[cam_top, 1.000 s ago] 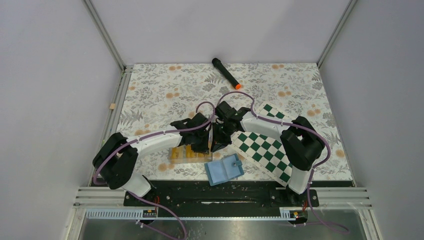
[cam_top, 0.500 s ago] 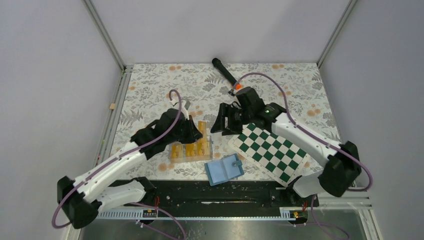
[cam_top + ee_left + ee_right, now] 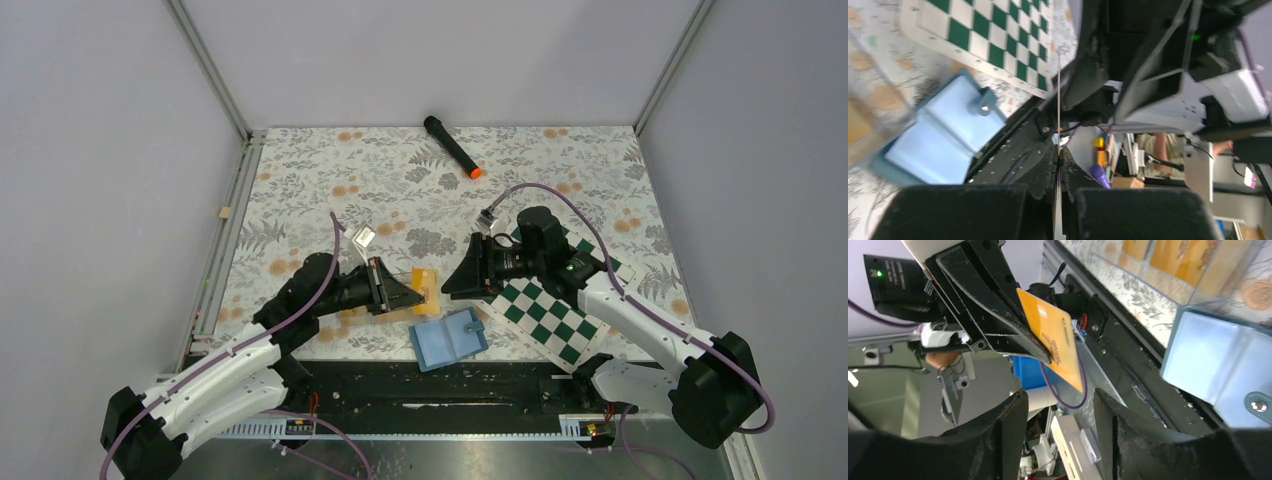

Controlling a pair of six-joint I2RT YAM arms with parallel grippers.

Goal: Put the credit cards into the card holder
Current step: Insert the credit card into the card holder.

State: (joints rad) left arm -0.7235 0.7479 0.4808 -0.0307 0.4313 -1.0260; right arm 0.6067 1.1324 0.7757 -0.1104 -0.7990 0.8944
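Note:
My left gripper (image 3: 410, 293) is shut on one orange-yellow credit card (image 3: 427, 282) and holds it in the air, pointing right. In the left wrist view the card (image 3: 1058, 95) shows edge-on between the closed fingers (image 3: 1058, 156). My right gripper (image 3: 456, 284) is open and empty, facing the card from the right, apart from it. In the right wrist view the card (image 3: 1053, 335) sits just beyond my open gripper (image 3: 1060, 399). The blue card holder (image 3: 448, 340) lies open on the table near the front edge, below both grippers; it also shows in both wrist views (image 3: 938, 135) (image 3: 1218, 375).
A clear plastic tray (image 3: 1220, 285) with more orange cards (image 3: 1168, 255) lies left of the holder, mostly hidden under my left arm in the top view. A green-and-white chessboard (image 3: 550, 312) lies at the right. A black microphone with an orange end (image 3: 452, 147) lies at the back.
My left gripper has left the tray with a card and swung up to point right. My right gripper has moved nearer and higher, now facing the card.

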